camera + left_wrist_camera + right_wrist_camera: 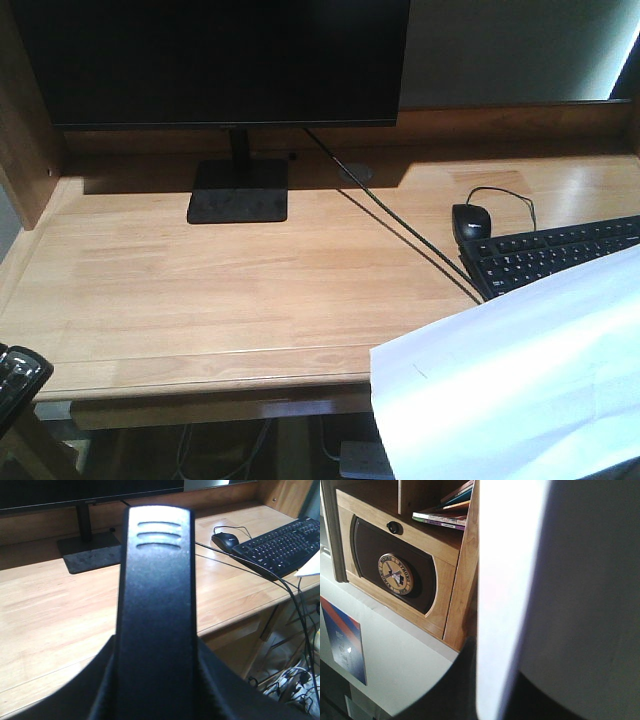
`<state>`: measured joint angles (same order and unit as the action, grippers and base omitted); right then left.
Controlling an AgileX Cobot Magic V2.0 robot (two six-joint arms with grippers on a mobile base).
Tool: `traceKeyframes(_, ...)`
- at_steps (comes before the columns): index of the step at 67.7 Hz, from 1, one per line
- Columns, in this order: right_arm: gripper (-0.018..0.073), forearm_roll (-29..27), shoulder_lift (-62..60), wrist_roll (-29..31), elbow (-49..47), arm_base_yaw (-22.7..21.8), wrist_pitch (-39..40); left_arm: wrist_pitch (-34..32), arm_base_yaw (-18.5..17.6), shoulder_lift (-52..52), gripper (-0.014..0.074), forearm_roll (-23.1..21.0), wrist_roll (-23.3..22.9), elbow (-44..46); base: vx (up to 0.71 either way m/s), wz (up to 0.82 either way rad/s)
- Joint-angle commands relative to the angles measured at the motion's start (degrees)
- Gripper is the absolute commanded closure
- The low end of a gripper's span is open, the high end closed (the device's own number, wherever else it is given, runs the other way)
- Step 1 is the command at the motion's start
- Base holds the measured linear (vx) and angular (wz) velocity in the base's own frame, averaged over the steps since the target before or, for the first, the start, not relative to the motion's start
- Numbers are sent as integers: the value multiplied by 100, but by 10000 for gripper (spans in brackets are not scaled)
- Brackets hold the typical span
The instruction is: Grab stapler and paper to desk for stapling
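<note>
- Right now I'm holding the stapler [157,605] in the left gripper [157,695], jaws closed on its sides, near the desk's [200,290] front edge and well left of the keyboard [560,255].
- I'm carrying the paper [510,390] in the air, its upper edge overlapping the keyboard's near side.
- I'm not seeing the right gripper's jaws behind the sheet, but I'm judging they are pinched on it, since it is hanging right against that camera.
- I'm expecting the stapler to be rigid and compact, with smooth plastic that could slip, so clamping across its body mid-length is suiting it.
- I'm treating the paper as light, floppy and quick to crease, so I'm planning to hold only its edge and lay it flat left of the keyboard.
</note>
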<state>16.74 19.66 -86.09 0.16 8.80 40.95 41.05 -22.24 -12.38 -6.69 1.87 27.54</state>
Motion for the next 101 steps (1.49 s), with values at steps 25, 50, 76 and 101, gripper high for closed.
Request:
traceKeyframes(25,564,-30,44,61,-164,-2,348,-674,-15,-42,603,-67,-54,174,5,3)
traceKeyframes(50,564,-30,44,61,-164,-2,348,-674,-15,-42,603,-67,-54,174,4,3)
traceKeyframes(76,564,-30,44,61,-164,-2,348,-674,-15,-42,603,-67,-54,174,3,3)
traceKeyframes(101,564,-30,44,61,-164,-2,348,-674,-15,-42,603,-67,-54,174,2,2)
